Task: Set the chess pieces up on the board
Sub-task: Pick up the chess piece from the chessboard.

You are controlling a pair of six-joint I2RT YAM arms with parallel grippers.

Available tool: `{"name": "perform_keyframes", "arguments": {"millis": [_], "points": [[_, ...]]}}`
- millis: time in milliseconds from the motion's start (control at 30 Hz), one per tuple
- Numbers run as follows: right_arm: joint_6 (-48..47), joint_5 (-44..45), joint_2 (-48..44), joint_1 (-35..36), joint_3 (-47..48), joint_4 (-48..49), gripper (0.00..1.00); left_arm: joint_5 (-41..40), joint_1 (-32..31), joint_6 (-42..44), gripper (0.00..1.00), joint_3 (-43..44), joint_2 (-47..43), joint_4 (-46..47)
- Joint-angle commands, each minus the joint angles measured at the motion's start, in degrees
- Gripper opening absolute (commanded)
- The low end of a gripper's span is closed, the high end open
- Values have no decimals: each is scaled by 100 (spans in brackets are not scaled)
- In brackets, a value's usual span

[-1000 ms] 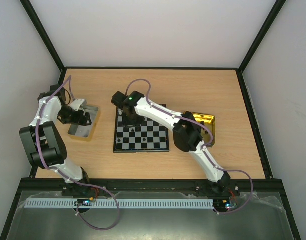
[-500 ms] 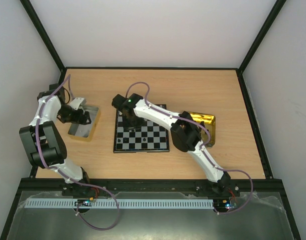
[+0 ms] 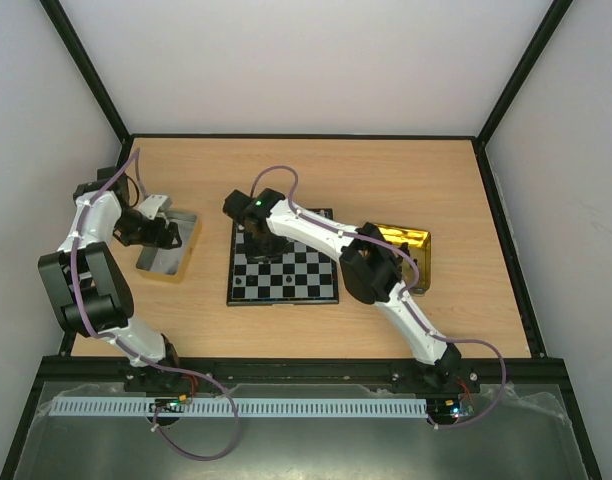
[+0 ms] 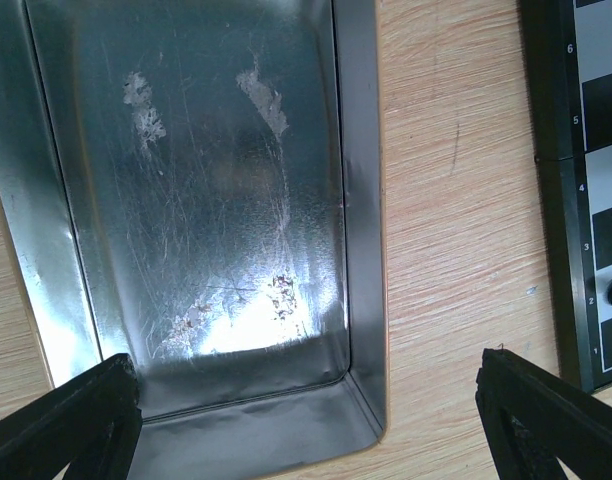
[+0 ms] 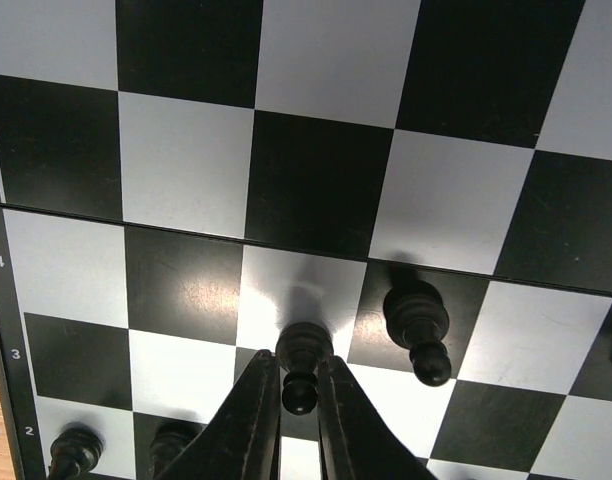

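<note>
One pawn [image 5: 304,343] stands pinched in the right gripper [image 5: 297,375] on the board [image 5: 186,160]; placing it next likely calls for a clean release.

board [image 4: 561,150] cropped at right, silver tray [image 4: 361,150] cropped above

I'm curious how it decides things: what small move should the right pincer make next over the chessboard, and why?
Probably open a little to release the pawn. The right pincer has its fingers pressed on either side of a black pawn standing on the board. Another black piece stands close beside it, so a small, careful opening seems safest.
</note>
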Motion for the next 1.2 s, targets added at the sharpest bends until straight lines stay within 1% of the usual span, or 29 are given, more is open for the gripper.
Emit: {"name": "perform_keyframes", "arguments": {"millis": [0, 333, 567, 900, 1167], "points": [[-76, 18, 113, 49, -34, -28, 10, 105, 35, 105, 91, 23, 51, -70], [-70, 55, 89, 100, -116, -23, 5, 123, 34, 109, 92, 5, 15, -84], [-38, 84, -48, 204, -335, 14, 4, 145, 36, 113, 92, 31, -12, -107], [111, 59, -464, 441, -1080, 287, 4, 184, 36, 130, 92, 50, -66, -159], [195, 92, -614, 548, -1311, 346, 4, 192, 35, 149, 92, 17, -154, -182]]}}
